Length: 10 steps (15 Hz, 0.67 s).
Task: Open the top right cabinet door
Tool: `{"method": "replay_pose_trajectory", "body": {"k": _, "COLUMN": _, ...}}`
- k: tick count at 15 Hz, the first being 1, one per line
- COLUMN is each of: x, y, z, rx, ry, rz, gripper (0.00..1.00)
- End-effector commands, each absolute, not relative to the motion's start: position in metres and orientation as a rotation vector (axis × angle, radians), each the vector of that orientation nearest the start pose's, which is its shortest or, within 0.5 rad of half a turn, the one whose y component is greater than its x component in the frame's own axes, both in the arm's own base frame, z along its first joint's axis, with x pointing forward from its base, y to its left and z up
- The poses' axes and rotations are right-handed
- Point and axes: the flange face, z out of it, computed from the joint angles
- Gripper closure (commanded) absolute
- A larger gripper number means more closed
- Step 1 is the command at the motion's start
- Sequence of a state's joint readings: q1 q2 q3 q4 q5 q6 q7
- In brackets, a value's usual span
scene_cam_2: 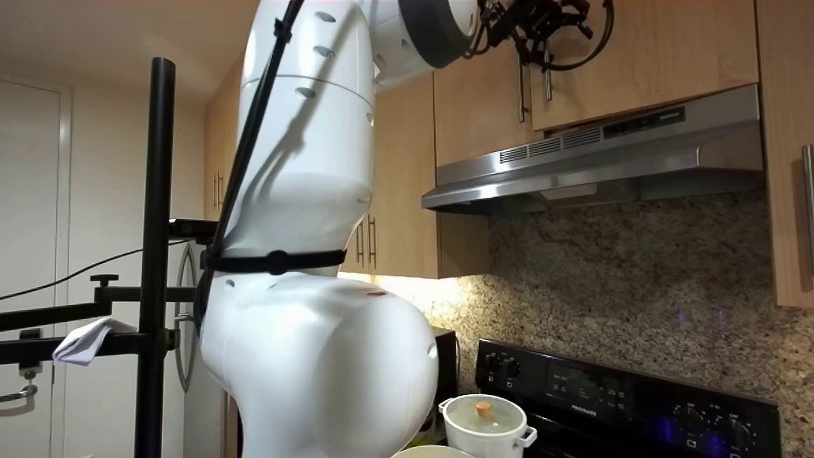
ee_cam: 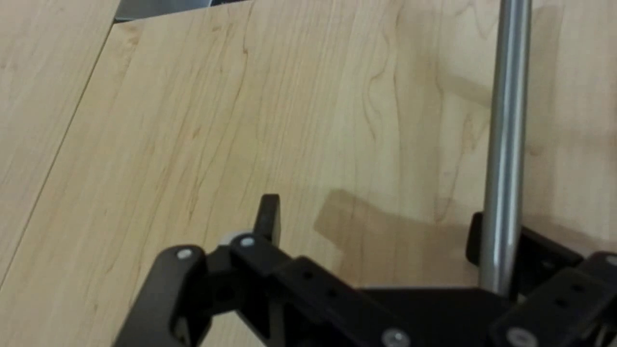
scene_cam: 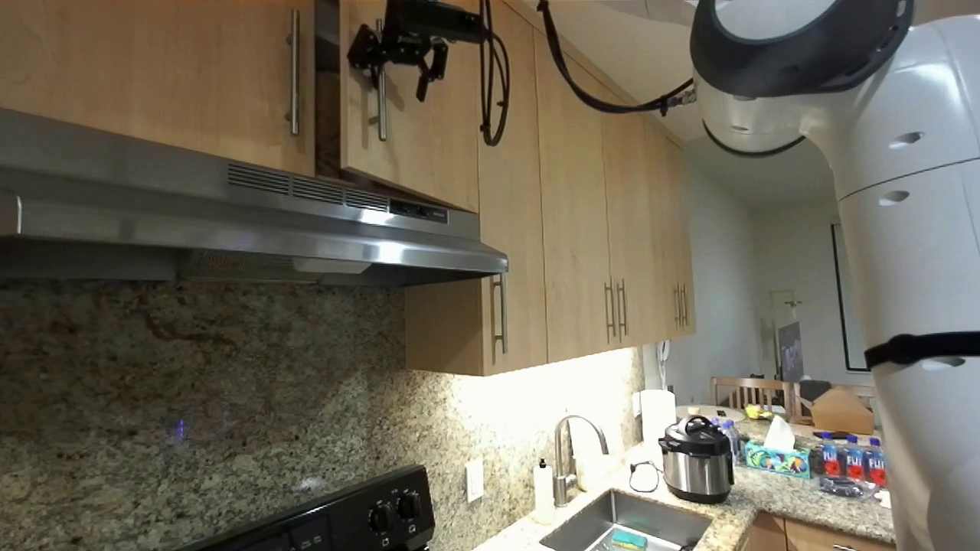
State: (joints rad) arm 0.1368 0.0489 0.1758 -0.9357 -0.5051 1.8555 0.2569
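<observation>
The top right cabinet door [scene_cam: 436, 122] is light wood and stands slightly ajar, with a dark gap along its left edge. It also shows in another exterior view [scene_cam_2: 668, 57]. Its vertical steel bar handle [scene_cam: 382, 107] fills the right side of the wrist view [ee_cam: 508, 144]. My gripper [scene_cam: 400, 80] is at the handle in both exterior views [scene_cam_2: 563, 41]. In the wrist view the jaws [ee_cam: 372, 224] are wide apart. The right finger passes behind the bar, on the door side; contact is unclear. The left finger is over bare door face. The bar's lower part is hidden by the gripper.
The twin door [scene_cam: 168, 69] with its own handle [scene_cam: 294, 73] is close on the left. The steel range hood [scene_cam: 253, 222] juts out below. Taller wood doors [scene_cam: 570, 191] stand right. A cable loop [scene_cam: 501, 92] hangs from the wrist. A white pot [scene_cam_2: 486, 439] stands below.
</observation>
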Motion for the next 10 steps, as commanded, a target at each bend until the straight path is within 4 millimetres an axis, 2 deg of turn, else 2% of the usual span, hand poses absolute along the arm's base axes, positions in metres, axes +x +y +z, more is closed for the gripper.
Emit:
{"method": "replay_pose_trajectory", "body": {"k": 1, "x": 0.451, "y": 0.06, "z": 0.952, "rx": -3.03, "ry": -0.098, "rz": -1.522, "gripper": 0.0}}
{"method": "replay_pose_trajectory", "body": {"k": 5, "x": 0.428, "y": 0.031, "z": 0.953, "rx": -3.036, "ry": -0.214, "rz": -1.436, "gripper": 0.0}}
{"method": "replay_pose_trajectory", "body": {"k": 10, "x": 0.389, "y": -0.011, "z": 0.961, "rx": -3.072, "ry": -0.309, "rz": -1.365, "gripper": 0.0}}
